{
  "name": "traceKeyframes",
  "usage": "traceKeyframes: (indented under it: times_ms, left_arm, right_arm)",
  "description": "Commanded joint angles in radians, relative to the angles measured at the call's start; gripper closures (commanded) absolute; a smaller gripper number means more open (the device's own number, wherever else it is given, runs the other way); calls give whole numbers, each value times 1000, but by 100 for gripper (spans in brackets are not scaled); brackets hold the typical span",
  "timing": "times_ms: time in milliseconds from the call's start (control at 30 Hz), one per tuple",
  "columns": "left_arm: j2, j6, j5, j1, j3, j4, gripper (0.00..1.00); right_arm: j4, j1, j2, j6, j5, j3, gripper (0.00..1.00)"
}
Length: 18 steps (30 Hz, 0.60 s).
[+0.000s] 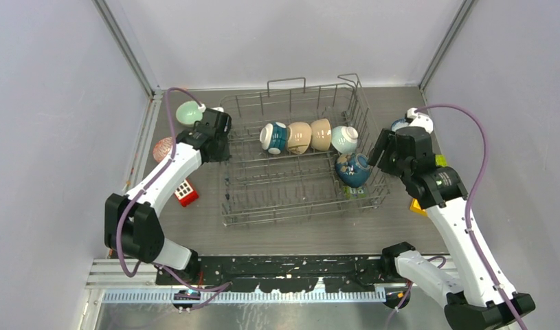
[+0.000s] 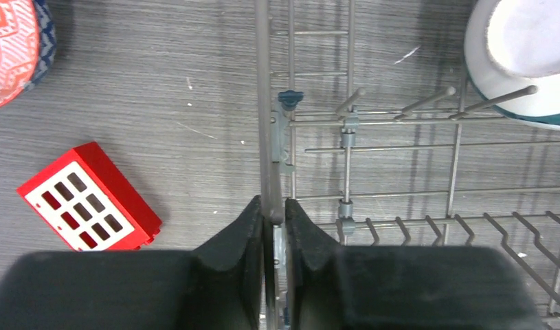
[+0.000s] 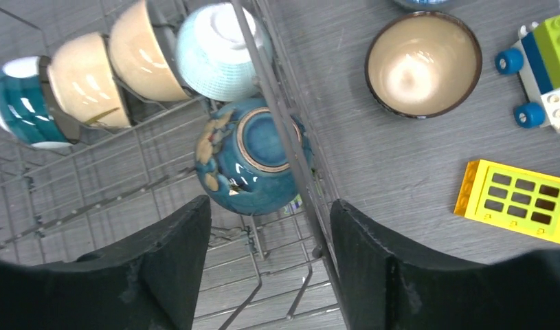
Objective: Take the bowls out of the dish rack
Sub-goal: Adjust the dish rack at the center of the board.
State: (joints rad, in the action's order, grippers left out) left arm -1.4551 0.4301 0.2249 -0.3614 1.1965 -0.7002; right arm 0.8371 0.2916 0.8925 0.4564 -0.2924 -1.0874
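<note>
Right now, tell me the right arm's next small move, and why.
Probably nudge the open right pincer inward over the dark blue bowl: a side wire of the dish rack sits between its fingers, so closing here could catch it. The left pincer holds the rim.

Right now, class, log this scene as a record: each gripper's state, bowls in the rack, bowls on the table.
left gripper: shut on dish rack left rim
right gripper: open, above dark blue bowl
in rack: teal-white bowl, two tan bowls, pale blue bowl, dark blue bowl
on table: mint green bowl, pink patterned bowl, brown-rimmed bowl
</note>
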Motion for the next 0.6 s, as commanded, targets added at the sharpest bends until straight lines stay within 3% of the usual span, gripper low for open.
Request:
traceKeyframes:
  times_ms: [0,167,267,433,567]
  left_arm:
    - [66,25,-105,-35,7,76,74]
    - [133,23,-93,-35,22,45,38]
    - [186,25,-94,-35,29,26,20]
    - [283,47,-127,-35,4,7,10]
    - [407,85,-172,-35,-90,30,9]
  right_arm:
    - [3,10,-12,18,-24,-164,28]
    - [45,24,13,-9,-25,-374,24]
    - [44,36,31,13,78,-439,23]
    - [-219,59,29,154,395,-326,26]
    - [-328,187,121,187,418,-281,29]
